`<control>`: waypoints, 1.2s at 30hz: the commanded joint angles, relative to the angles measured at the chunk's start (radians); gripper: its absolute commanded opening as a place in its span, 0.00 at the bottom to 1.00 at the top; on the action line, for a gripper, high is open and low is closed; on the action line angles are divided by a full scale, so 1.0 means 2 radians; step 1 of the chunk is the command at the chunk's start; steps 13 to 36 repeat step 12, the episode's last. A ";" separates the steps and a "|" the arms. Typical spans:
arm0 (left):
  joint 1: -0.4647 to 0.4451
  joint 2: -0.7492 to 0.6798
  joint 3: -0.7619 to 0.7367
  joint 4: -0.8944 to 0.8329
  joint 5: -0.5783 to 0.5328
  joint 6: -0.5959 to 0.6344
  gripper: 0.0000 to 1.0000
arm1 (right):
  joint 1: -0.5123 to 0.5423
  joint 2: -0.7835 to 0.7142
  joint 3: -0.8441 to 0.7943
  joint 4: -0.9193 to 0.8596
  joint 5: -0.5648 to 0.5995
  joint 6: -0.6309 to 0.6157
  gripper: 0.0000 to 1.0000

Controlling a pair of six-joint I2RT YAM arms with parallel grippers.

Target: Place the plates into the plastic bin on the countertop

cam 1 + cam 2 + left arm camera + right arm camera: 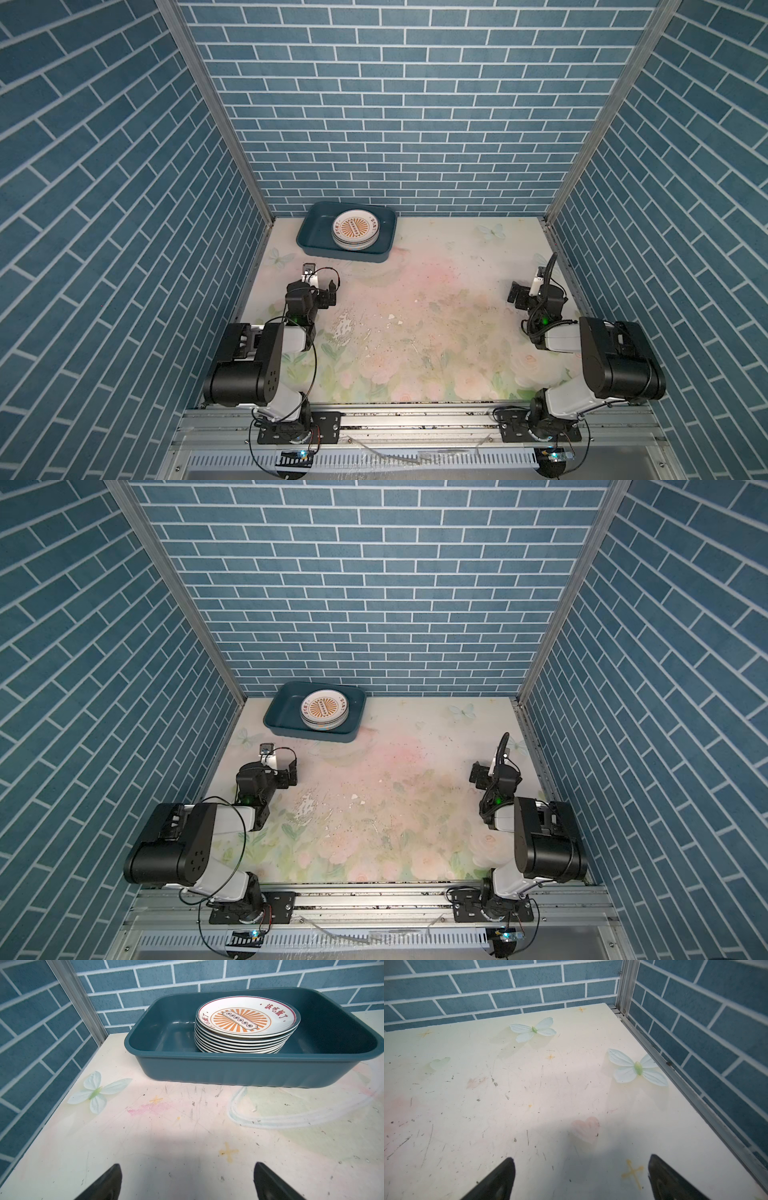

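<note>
A stack of several white plates sits in the right half of the teal plastic bin, which stands at the back left of the floral countertop. The top plate shows an orange sunburst centre and red lettering, and the bin's front wall faces the left wrist view. My left gripper hovers open and empty in front of the bin. At the right side my right gripper is open over bare countertop.
Blue brick-pattern walls close in the back and both sides, with aluminium posts in the corners. A grey metal rail carrying both arm bases runs along the front. A metal strip edges the countertop's right side.
</note>
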 commanded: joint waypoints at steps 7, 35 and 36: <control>-0.002 0.002 0.009 -0.002 -0.005 0.004 1.00 | 0.002 0.003 0.011 0.006 0.005 -0.016 0.99; -0.002 0.001 0.007 0.000 -0.003 0.005 1.00 | 0.002 0.000 0.007 0.013 0.000 -0.018 0.99; -0.002 0.001 0.007 0.000 -0.003 0.005 1.00 | 0.002 0.000 0.007 0.013 0.000 -0.018 0.99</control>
